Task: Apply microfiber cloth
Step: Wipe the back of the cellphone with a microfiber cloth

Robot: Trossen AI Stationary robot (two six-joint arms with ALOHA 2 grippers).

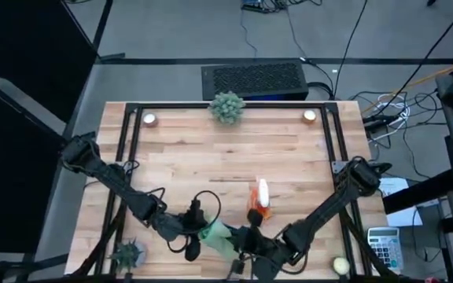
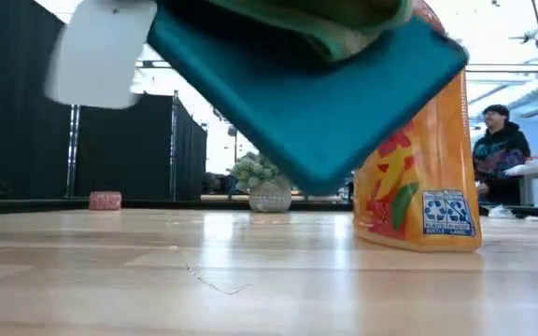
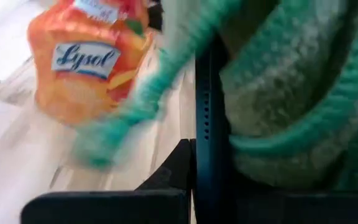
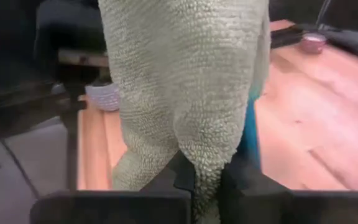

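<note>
A: Checking the right wrist view first, we found the microfiber cloth (image 4: 185, 81) hanging straight ahead of the right gripper (image 4: 205, 180), its lower fold pinched between the two dark fingers (image 4: 166, 180), which were closed on the fabric.

B: We confirmed the location from the high view. The right gripper (image 1: 246, 250) sat near the front edge of the wooden table (image 1: 211, 157), and the cloth (image 1: 215, 233) lay bunched between it and the left gripper (image 1: 193, 236), touching both.

A: For the left gripper, we noted in its wrist view that a dark tablet (image 3: 211, 124) stood edge-on between the fingers (image 3: 166, 180), which were clamped on it. The cloth (image 3: 291, 93) draped over that tablet, directly against it.

B: The low view agreed. We saw the tablet (image 2: 316, 103) held tilted and clear of the table surface, with the cloth (image 2: 344, 19) lying on its upper face.

A: We also logged the orange Lysol bottle (image 2: 423, 177), standing upright on the table just behind the raised tablet. In the high view the bottle (image 1: 258, 200) stood just beyond both grippers.

B: Farther off, we recorded a spiky green plant ball (image 1: 227, 106) at the far edge of the table, well apart from the cloth. A person (image 2: 499, 154) stood in the room beyond the table.
</note>
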